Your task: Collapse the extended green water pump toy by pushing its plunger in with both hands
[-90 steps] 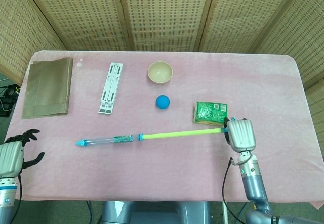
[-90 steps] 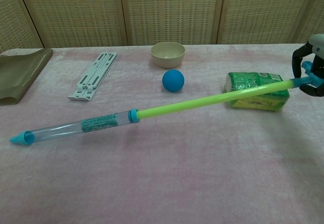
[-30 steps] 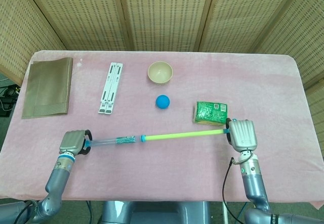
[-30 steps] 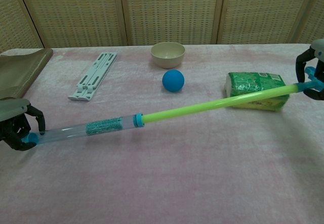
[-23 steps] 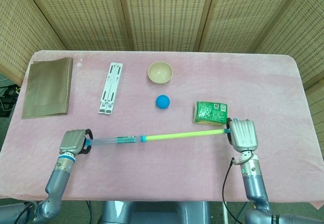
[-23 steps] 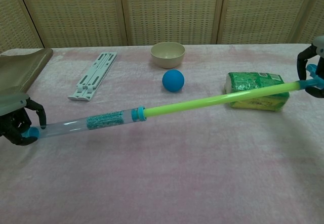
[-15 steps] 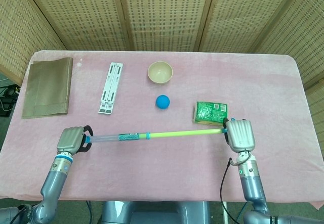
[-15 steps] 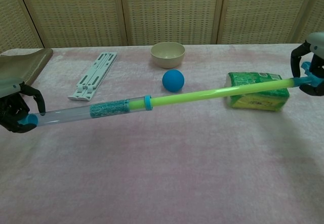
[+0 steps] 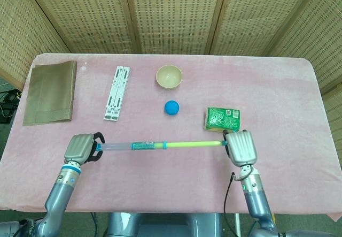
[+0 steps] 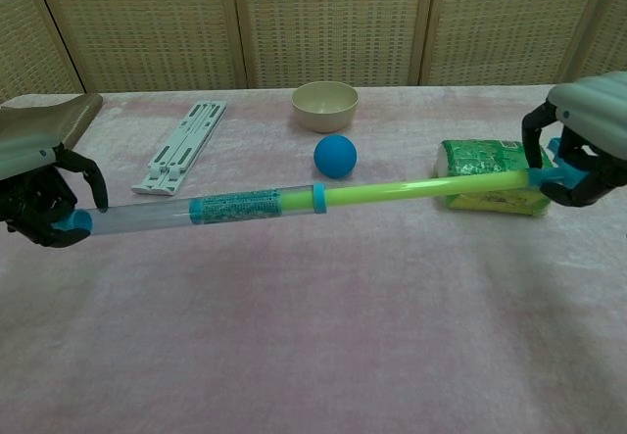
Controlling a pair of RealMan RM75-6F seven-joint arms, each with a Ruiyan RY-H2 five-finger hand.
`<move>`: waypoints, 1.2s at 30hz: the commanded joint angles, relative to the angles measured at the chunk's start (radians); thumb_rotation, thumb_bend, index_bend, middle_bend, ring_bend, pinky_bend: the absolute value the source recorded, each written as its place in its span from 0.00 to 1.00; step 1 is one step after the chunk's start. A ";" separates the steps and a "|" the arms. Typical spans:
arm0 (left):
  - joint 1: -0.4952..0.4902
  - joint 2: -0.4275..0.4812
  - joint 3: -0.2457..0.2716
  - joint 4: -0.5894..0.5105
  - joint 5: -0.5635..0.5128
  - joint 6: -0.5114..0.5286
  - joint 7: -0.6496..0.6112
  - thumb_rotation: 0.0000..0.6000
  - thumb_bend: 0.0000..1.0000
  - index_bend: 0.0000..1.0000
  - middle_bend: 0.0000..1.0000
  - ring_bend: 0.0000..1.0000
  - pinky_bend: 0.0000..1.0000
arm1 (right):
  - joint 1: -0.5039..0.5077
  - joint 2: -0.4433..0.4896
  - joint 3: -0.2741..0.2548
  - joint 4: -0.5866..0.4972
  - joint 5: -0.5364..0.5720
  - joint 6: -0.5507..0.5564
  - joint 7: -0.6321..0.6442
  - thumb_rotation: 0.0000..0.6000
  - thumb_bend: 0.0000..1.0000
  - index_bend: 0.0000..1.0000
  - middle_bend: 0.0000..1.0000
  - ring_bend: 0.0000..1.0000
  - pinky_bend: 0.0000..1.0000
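Observation:
The water pump toy (image 9: 140, 146) (image 10: 235, 205) hangs level above the pink table, a clear barrel with a blue collar and a lime-green plunger rod (image 9: 192, 144) (image 10: 421, 189) running to the right. My left hand (image 9: 82, 148) (image 10: 41, 199) grips the blue nozzle end of the barrel. My right hand (image 9: 240, 147) (image 10: 578, 140) grips the blue handle at the far end of the rod. Part of the rod sits inside the barrel, and a shorter green length shows between collar and right hand.
A green packet (image 9: 223, 119) (image 10: 495, 187) lies just behind the rod near my right hand. A blue ball (image 9: 171, 107) (image 10: 335, 156), a cream bowl (image 9: 169, 76) (image 10: 324, 105), a white folding stand (image 9: 116, 93) (image 10: 181, 146) and a brown cloth (image 9: 49, 92) sit further back.
My right hand has moved left, pushing the green rod further into the barrel. The left hand holds the nozzle end and has come down; the exposed rod is shorter.

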 commanded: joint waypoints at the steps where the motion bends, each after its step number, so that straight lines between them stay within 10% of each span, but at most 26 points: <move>1: -0.005 -0.002 -0.001 -0.015 0.005 0.009 0.009 1.00 0.54 0.59 0.83 0.75 0.67 | 0.004 -0.019 -0.010 0.002 -0.007 -0.001 -0.011 1.00 0.66 0.80 1.00 1.00 0.68; 36: -0.043 -0.019 0.001 -0.077 -0.010 0.034 0.044 1.00 0.54 0.58 0.83 0.75 0.67 | 0.021 -0.167 -0.052 0.035 -0.035 -0.019 -0.098 1.00 0.66 0.80 1.00 1.00 0.68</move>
